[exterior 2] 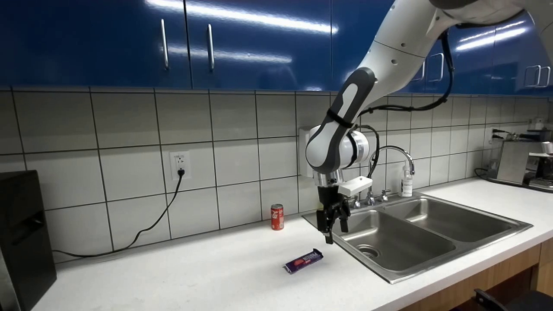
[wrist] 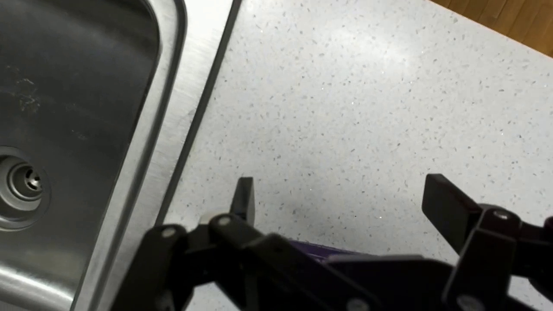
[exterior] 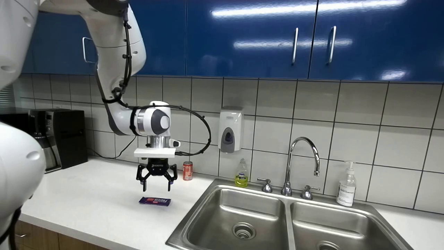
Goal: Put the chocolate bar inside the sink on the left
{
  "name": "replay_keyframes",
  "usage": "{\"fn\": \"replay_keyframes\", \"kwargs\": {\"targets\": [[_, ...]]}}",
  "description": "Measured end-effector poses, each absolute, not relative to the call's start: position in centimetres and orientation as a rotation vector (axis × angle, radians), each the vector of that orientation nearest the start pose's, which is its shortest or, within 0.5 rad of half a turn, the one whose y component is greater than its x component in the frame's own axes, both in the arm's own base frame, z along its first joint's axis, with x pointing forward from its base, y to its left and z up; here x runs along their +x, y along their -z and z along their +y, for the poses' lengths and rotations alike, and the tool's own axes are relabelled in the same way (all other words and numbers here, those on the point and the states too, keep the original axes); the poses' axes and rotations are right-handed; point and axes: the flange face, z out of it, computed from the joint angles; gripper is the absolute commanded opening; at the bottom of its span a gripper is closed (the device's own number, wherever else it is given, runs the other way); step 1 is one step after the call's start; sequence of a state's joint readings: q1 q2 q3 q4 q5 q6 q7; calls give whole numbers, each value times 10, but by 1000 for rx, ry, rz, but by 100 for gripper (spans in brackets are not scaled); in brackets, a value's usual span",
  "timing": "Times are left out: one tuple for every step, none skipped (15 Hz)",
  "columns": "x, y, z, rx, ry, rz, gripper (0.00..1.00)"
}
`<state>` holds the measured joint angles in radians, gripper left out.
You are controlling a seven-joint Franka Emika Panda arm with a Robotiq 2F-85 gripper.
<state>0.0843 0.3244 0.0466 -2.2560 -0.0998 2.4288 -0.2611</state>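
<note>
One arm (exterior: 119, 52), in an exterior view, bent over from the upper left of the frame, with the wrist (exterior: 147, 121) left of centre and pointing straight down. In an exterior view, forearm (exterior 2: 395, 52) on a long slant from the upper right, ending in the wrist low and just right of centre. Looped out to the right of the wrist, a black cable (exterior: 209, 133).

Under the wrist, claw (exterior: 156, 189) with tips downward, jaws spread wide, raised above the counter (exterior: 79, 194). Fingers (exterior: 144, 185) near the bar (exterior: 155, 201) in both exterior views, but apart from it. In the grip, only air. In the wrist view, speckled counter between the fingertips, with a purple strip of bar at the lower middle, mostly hidden behind the claw.

Bar flat on the counter, low in the frame and left of the sink (exterior: 290, 224) in both exterior views. Sink of two basins, at the lower right in both; in the wrist view, at the left edge with a drain (wrist: 23, 190).

Along the tiles (exterior: 275, 135), from left to right: red can (exterior: 187, 171), yellow bottle (exterior: 241, 175), tap (exterior: 288, 173), pump bottle (exterior: 347, 189). Above the yellow bottle, white dispenser (exterior: 230, 130). At the left edge, dark machine (exterior: 71, 139). Across the top in both exterior views, blue cupboards (exterior: 242, 31).
</note>
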Motion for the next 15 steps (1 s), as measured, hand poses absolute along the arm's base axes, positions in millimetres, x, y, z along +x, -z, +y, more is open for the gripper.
{"fn": "replay_keyframes", "kwargs": {"targets": [[522, -204, 71, -3079, -242, -751, 100], [525, -202, 73, -3079, -242, -762, 100], [528, -200, 75, -3078, -242, -773, 100], [530, -199, 77, -3077, -241, -778, 100], [531, -198, 79, -3075, -239, -781, 100], [532, -198, 80, -3074, -238, -783, 100], [533, -198, 80, -3074, -236, -784, 100], [533, -198, 80, -3074, -235, -784, 100], [533, -198, 80, -3074, -235, -784, 100], [534, -198, 80, -3074, -234, -784, 100], [534, -198, 80, -3074, -234, -784, 100], [534, -198, 80, -3074, -234, -784, 100], [534, -198, 80, -3074, -234, -784, 100], [534, -198, 80, -3074, -234, -784, 100], [534, -198, 80, -3074, -235, -784, 100]]}}
